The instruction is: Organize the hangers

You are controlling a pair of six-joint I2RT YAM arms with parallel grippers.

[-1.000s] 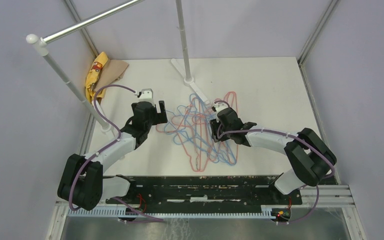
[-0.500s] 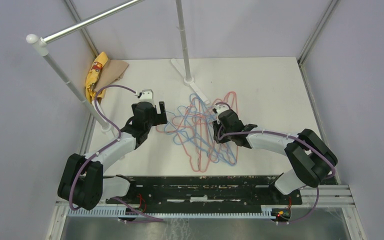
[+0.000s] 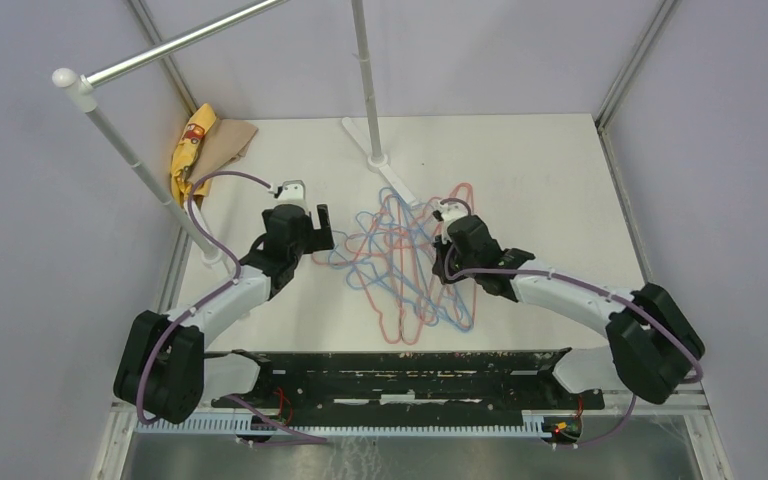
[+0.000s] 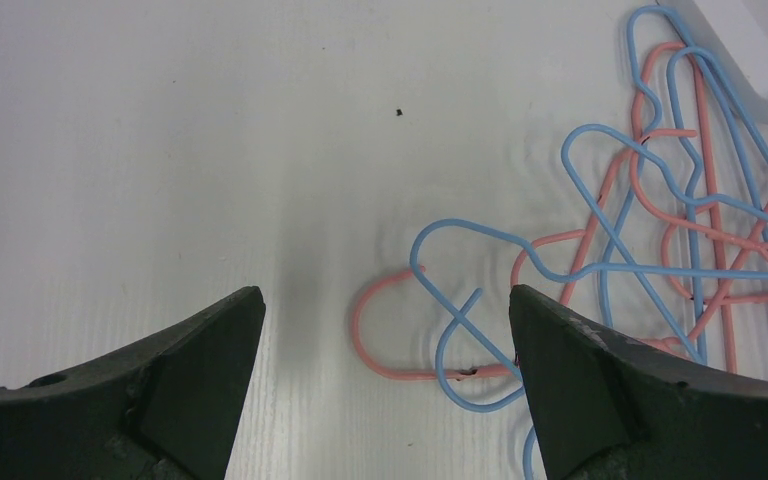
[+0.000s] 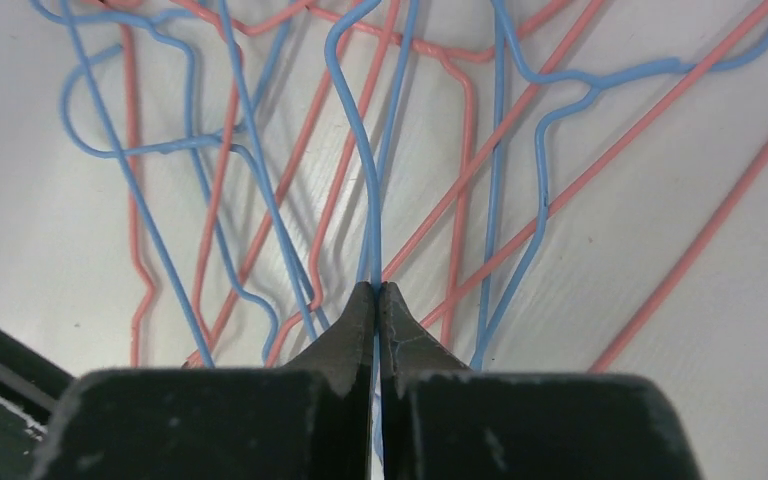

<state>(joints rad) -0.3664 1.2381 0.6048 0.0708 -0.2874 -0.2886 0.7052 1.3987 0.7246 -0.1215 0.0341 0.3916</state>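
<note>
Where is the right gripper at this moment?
Top view, right of centre: the right gripper sits over the hangers, pinching a blue hanger.

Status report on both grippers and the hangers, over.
Right gripper shut on one blue hanger. Left gripper open, holding nothing. Other hangers tangled across the held one.

The right gripper [image 3: 448, 272], pinched on a blue wire [image 5: 365, 200], has risen a little, still over the right side of the hangers [image 3: 400, 262]. Its arm has swung much more. The elbow [image 3: 652, 342] has moved out further right of the hangers and down toward the near edge, so the forearm reaches back to the hangers in a longer, flatter line. The left gripper [image 4: 385, 296] has edged back from the hangers by only a trace.
</note>
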